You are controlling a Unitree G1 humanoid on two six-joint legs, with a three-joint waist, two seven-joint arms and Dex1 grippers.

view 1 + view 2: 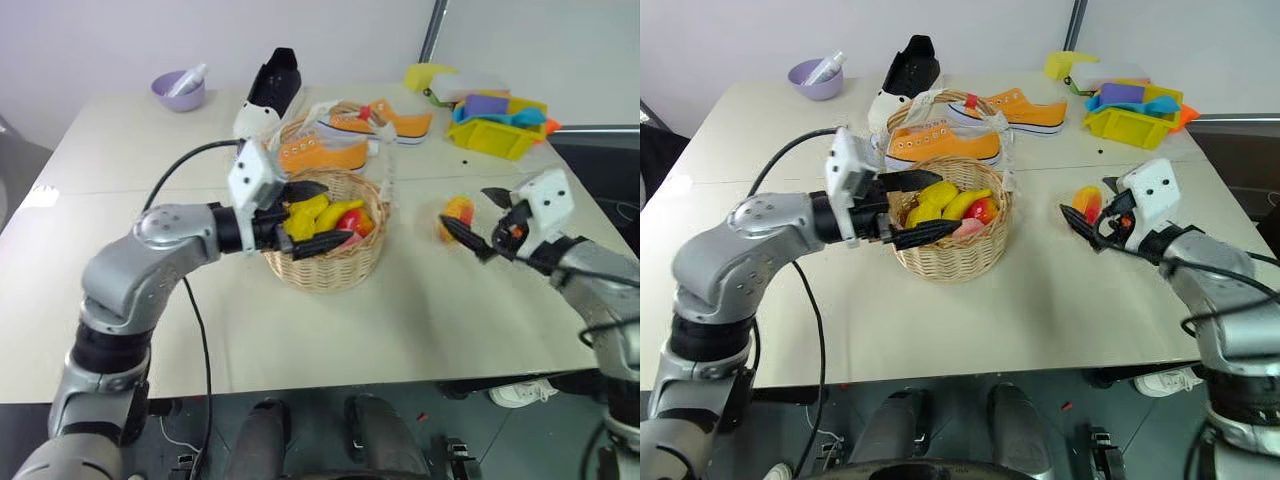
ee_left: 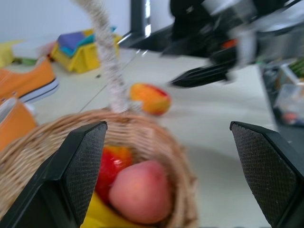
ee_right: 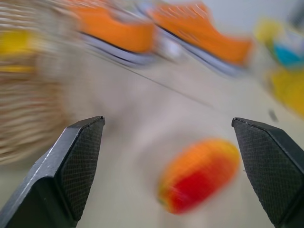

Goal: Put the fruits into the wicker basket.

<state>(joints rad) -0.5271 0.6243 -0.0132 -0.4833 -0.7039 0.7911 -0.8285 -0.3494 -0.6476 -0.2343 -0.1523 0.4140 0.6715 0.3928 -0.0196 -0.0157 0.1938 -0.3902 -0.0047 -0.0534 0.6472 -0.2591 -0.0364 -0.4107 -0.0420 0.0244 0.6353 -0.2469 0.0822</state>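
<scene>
The wicker basket (image 1: 325, 265) stands mid-table, its wrapped handle (image 2: 107, 52) arching over it. A pink-orange peach (image 2: 140, 192) lies inside against the near wall, beside a red fruit and yellow ones. My left gripper (image 1: 340, 211) hovers level over the basket's left rim, open and holding nothing. The mango (image 1: 457, 212), yellow-orange with a red blush, rests on the table to the basket's right. My right gripper (image 1: 463, 206) is open above and short of the mango, which lies ahead of its fingers (image 3: 80, 156), not gripped.
Yellow fruits, including a banana (image 1: 318, 215), lie in the basket. Two orange sneakers (image 1: 325, 152) and a black shoe (image 1: 272, 85) sit behind it. A yellow bin (image 1: 495, 135) stands at the back right, a purple bowl (image 1: 178, 90) at the back left.
</scene>
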